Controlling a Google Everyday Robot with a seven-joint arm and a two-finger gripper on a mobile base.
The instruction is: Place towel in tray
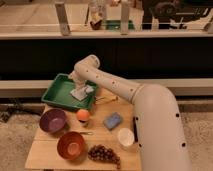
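Observation:
The green tray [57,92] sits at the back left of the wooden table. The pale grey-white thing over its right side is my gripper. My gripper [80,86] reaches down into the tray over its right part, at the end of the white arm that comes in from the lower right. The gripper's pale body covers the fingers.
On the table [50,150]: a purple bowl [52,120], an orange ball [83,115], an orange-brown bowl [71,145], dark grapes [103,153], a blue folded pad [113,120], a white cup [125,137]. A thin stick [106,99] lies right of the tray.

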